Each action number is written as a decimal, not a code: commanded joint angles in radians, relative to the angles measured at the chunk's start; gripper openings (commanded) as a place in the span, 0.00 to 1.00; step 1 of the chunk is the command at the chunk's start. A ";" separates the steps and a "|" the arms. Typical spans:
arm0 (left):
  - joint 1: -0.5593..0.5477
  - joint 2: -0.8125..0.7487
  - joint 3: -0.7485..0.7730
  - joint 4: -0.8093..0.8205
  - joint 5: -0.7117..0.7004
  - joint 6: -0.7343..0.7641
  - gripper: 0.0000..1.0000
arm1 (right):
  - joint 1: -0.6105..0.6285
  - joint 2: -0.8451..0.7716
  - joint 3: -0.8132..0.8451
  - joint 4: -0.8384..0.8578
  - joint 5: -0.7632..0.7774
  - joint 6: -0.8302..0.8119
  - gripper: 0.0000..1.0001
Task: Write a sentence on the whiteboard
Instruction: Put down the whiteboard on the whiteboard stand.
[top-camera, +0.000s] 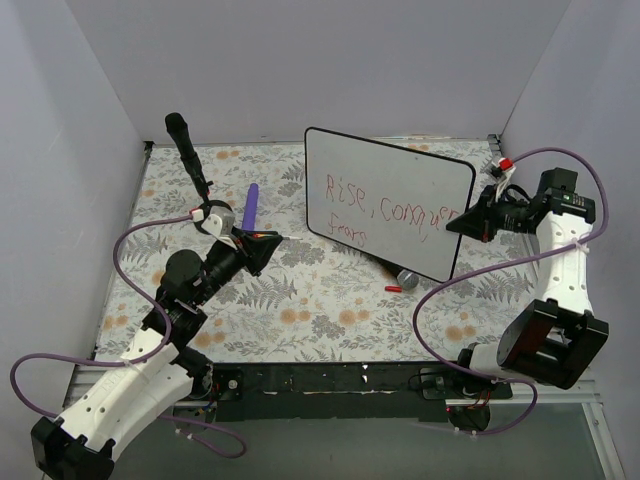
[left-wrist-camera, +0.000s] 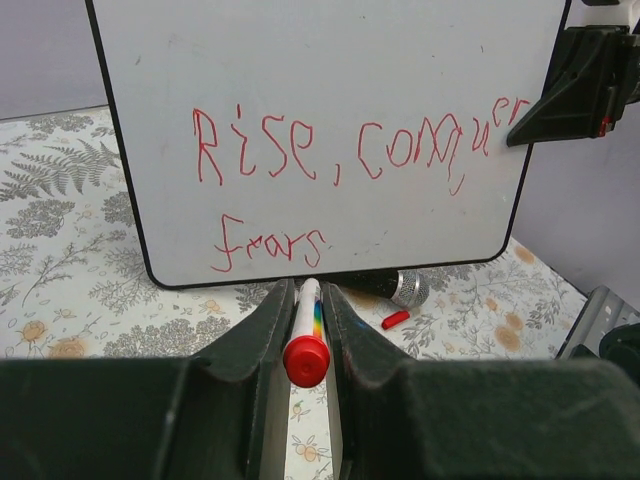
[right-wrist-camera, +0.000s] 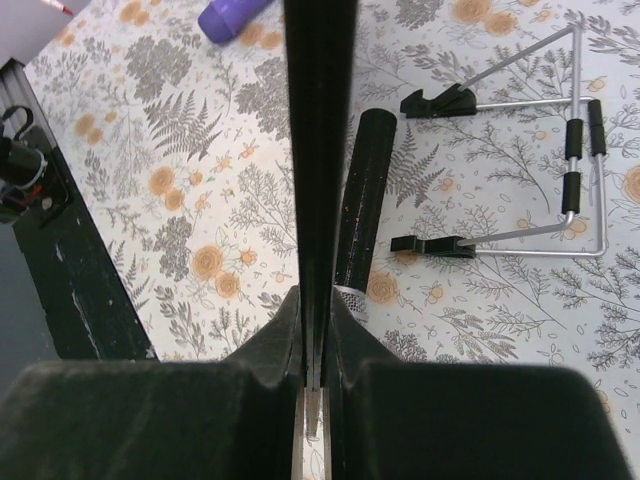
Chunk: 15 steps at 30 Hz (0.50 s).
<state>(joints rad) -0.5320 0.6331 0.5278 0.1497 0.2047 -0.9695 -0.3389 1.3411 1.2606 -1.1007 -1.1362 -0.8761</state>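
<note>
The whiteboard (top-camera: 400, 180) is held tilted in the air over the back right of the table. My right gripper (top-camera: 470, 222) is shut on its right edge, seen edge-on as a black strip (right-wrist-camera: 318, 120) between the jaws (right-wrist-camera: 318, 295). The sentence (top-camera: 385, 208) is in red and reads "Rise, conquer" (left-wrist-camera: 350, 145), with "Fears" (left-wrist-camera: 268, 245) below it. My left gripper (top-camera: 268, 245) is shut on a white marker (left-wrist-camera: 308, 325) with a red end and a rainbow band. The marker points at the board's lower edge (left-wrist-camera: 330, 279), a short gap away.
A black microphone (top-camera: 405, 276) and a small red cap (top-camera: 393, 288) lie on the floral cloth below the board. A second black microphone (top-camera: 188, 155) and a purple stick (top-camera: 250, 205) lie at the back left. A wire stand (right-wrist-camera: 560, 150) lies behind the board.
</note>
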 joint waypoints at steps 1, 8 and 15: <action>0.004 -0.012 -0.009 -0.002 -0.014 -0.017 0.00 | -0.006 -0.060 0.062 0.286 -0.160 0.280 0.01; 0.003 0.008 -0.005 0.010 -0.008 -0.031 0.00 | 0.000 -0.076 0.049 0.645 -0.152 0.626 0.01; 0.004 0.014 0.000 0.007 -0.011 -0.037 0.00 | 0.024 -0.080 -0.003 1.045 -0.128 0.963 0.01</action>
<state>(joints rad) -0.5320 0.6518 0.5278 0.1501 0.2020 -1.0031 -0.3275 1.3106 1.2484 -0.4503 -1.1202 -0.1783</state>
